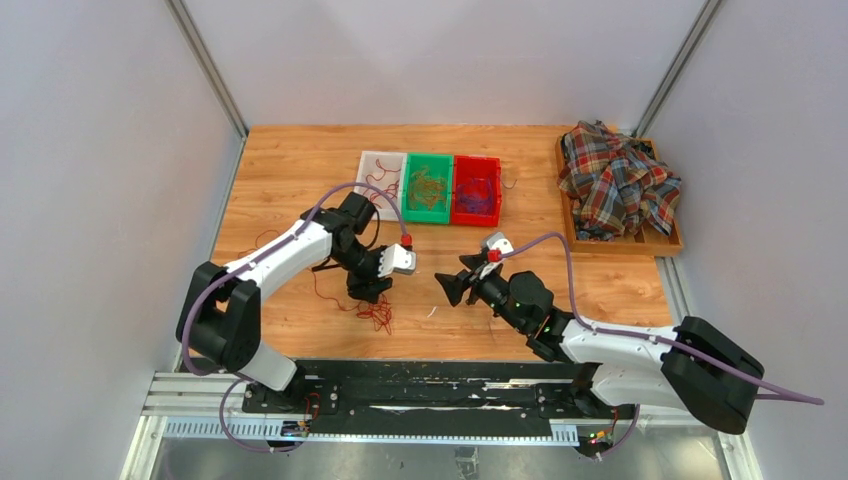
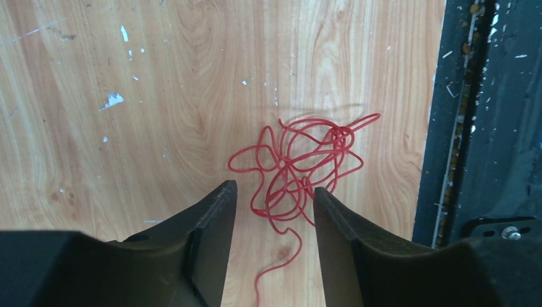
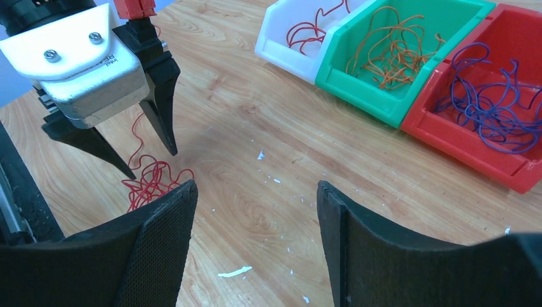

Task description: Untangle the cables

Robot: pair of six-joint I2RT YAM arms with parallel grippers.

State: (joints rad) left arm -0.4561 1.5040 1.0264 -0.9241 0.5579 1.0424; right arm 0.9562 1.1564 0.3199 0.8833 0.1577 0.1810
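Observation:
A tangle of red cables (image 2: 300, 163) lies on the wooden table near its front edge, also seen in the overhead view (image 1: 378, 315). My left gripper (image 2: 275, 188) points down over it with jaws apart. The lowest loops of the tangle and one trailing strand lie between the fingertips, which grip nothing. My right gripper (image 3: 255, 185) hovers open over bare wood to the right, facing the left gripper (image 3: 152, 164) and the red cables (image 3: 153, 182). More cables lie sorted in bins: red in the white bin (image 3: 281, 48), orange in the green bin (image 3: 358, 83), purple in the red bin (image 3: 460, 144).
The three bins stand in a row at the back centre (image 1: 427, 157). A wooden tray (image 1: 660, 245) holding a plaid cloth (image 1: 618, 180) is at the back right. A thin red strand (image 1: 262, 240) lies left of the left arm. A black rail (image 2: 486, 128) borders the table's near edge.

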